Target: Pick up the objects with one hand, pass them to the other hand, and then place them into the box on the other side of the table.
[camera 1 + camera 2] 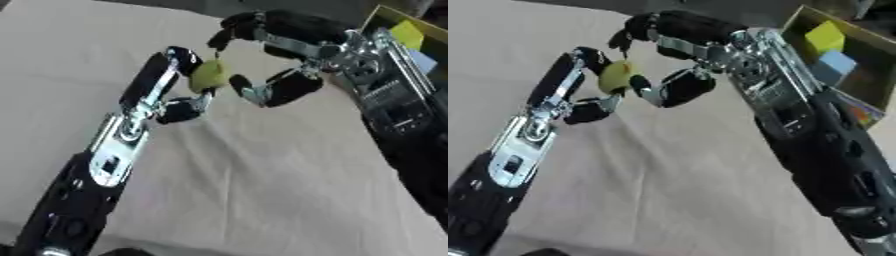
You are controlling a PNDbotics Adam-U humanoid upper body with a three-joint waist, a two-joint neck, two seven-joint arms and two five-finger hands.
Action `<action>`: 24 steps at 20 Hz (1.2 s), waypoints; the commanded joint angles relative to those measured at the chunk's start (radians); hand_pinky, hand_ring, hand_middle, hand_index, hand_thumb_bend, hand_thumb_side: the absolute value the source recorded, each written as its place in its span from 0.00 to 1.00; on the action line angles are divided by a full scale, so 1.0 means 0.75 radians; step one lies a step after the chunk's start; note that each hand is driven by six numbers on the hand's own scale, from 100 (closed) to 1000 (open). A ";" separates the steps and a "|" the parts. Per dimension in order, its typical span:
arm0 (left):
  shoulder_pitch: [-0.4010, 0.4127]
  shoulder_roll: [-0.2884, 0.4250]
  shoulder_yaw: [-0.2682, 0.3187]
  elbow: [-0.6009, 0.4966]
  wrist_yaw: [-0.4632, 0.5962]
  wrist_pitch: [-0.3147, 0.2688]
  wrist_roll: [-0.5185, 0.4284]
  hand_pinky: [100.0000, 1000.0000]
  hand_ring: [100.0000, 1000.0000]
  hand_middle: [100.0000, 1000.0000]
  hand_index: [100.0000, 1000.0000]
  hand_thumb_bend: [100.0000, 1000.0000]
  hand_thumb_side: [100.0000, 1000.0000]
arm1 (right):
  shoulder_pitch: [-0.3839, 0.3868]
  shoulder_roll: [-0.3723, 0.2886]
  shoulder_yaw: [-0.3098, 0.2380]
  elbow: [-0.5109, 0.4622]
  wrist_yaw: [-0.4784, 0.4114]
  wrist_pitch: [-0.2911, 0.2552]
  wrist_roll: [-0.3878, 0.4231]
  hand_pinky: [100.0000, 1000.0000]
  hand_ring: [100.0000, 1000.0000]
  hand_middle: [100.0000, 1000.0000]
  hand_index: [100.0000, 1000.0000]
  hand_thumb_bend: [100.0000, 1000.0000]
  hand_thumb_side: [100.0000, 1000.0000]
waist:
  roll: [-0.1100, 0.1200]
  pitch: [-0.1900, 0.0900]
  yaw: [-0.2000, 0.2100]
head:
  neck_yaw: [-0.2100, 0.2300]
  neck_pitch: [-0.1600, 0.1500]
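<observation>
Here the left hand (166, 85) pinches a small yellow-green object (208, 75) between fingers and thumb, above the beige table (262, 190). The right hand (280, 55) curls around it from the right, fingers apart, thumb just beside the object. At the far right, the box (877, 55) holds a yellow block (824, 36) and a pale blue block (836, 64).

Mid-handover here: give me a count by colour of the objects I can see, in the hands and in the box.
Yellow-green: 1, the round object between the left hand and right hand
Yellow: 1, block in the box
Light blue: 1, block in the box
Total: 3
</observation>
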 commanded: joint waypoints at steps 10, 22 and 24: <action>-0.023 -0.003 0.018 -0.051 -0.057 -0.006 0.018 0.53 0.41 0.32 0.47 0.00 0.00 | -0.046 0.033 -0.019 0.057 0.048 0.046 0.058 1.00 1.00 0.76 0.88 0.00 0.16 | 0.010 -0.049 -0.006 | 0.004 0.008; -0.012 -0.007 0.008 -0.071 -0.052 -0.012 0.016 0.53 0.41 0.32 0.47 0.00 0.00 | -0.059 0.080 -0.033 0.133 0.167 0.025 -0.018 1.00 1.00 0.76 0.90 0.00 0.17 | 0.010 -0.042 -0.010 | 0.005 0.009; -0.012 -0.005 0.008 -0.078 -0.063 -0.016 0.018 0.53 0.41 0.32 0.47 0.00 0.00 | -0.061 0.085 -0.030 0.146 0.191 0.007 -0.016 1.00 1.00 0.76 0.89 0.00 0.19 | 0.010 -0.042 -0.010 | 0.004 0.011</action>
